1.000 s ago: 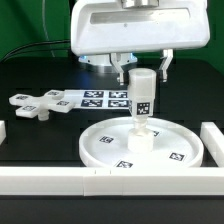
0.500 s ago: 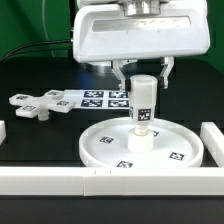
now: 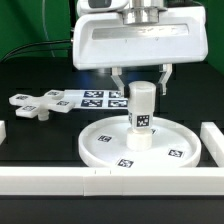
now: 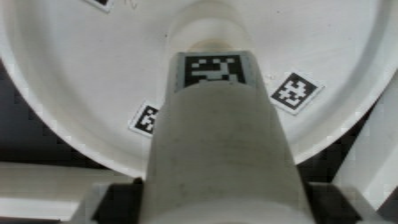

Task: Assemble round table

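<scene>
The large white rimmed disc lies on the black table, tags on its face. The short cylinder post stands upright on the disc's central hub, a tag on its side. My gripper comes from above and is shut on the post's upper end, one finger on each side. In the wrist view the post fills the space between the dark pads and reaches to the disc beneath. The flat cross-shaped piece lies apart toward the exterior view's left.
The marker board lies behind the disc. Long white bars edge the table at the front, the exterior view's right and left. Green backdrop behind.
The gripper and the post have gone down together; the post's top sits lower and its base now rests at the disc's hub.
</scene>
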Action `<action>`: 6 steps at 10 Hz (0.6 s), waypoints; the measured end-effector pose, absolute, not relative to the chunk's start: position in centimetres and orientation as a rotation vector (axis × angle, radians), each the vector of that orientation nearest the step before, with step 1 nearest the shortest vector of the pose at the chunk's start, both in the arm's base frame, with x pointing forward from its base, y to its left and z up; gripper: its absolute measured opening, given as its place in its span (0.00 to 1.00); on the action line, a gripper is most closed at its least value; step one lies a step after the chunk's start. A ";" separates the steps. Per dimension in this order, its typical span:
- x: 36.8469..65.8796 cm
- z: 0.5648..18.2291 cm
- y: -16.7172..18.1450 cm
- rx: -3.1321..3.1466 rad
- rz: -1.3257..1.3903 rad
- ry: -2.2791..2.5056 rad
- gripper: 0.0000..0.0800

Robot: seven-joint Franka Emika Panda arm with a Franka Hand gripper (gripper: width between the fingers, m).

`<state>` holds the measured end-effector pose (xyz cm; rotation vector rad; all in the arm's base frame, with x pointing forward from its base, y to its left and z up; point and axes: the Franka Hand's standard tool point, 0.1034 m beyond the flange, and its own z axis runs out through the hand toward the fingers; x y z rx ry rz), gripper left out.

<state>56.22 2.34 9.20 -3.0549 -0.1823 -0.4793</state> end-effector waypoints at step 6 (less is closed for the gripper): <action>56.3 8.9 2.2 -3.058 -0.555 -0.176 0.65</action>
